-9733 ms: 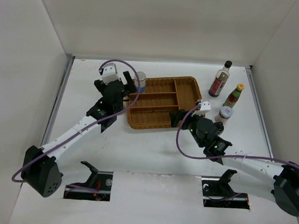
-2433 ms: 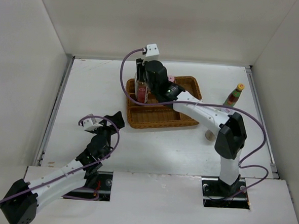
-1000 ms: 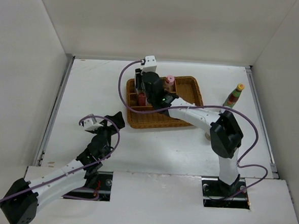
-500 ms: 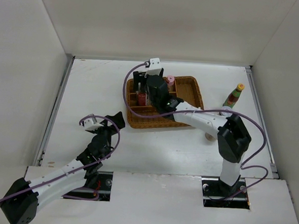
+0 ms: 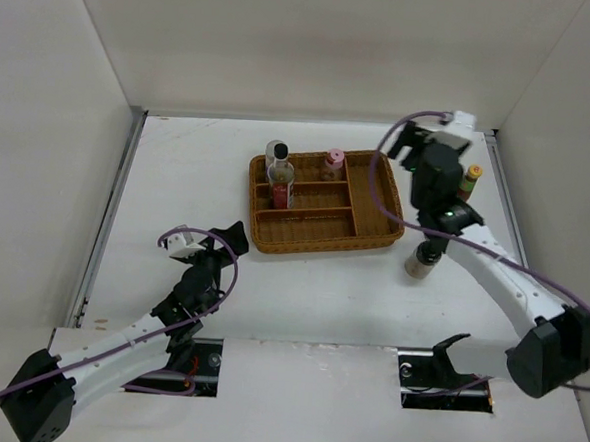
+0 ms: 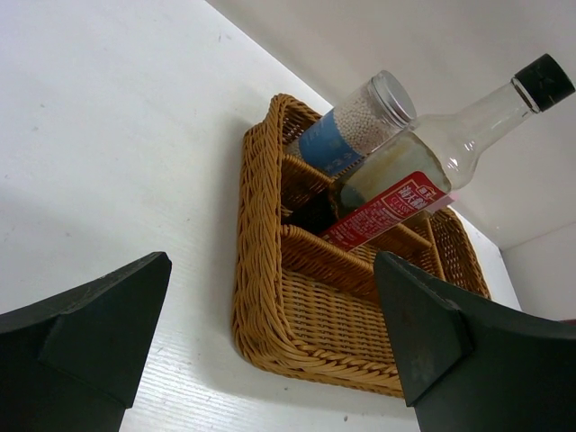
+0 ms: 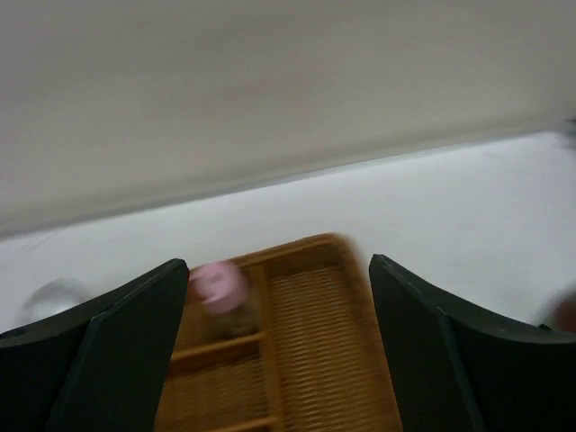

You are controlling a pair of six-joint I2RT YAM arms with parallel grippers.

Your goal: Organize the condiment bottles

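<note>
White arms [image 5: 128, 336], black joints [image 5: 552, 352], looping purple cables [image 5: 379, 181], black claw fingers [image 6: 81, 342]

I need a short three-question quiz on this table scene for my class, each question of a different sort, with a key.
1. True or false: the yellow-capped bottle stands on the table, outside the wicker tray.
2. The right gripper is: A) shut on a bottle; B) open with nothing between its fingers; C) out of view.
3. How many containers stand inside the tray?

Key: 1 true; 2 B; 3 three: the tall clear bottle, the silver-lidded jar and the pink-capped bottle.
</note>
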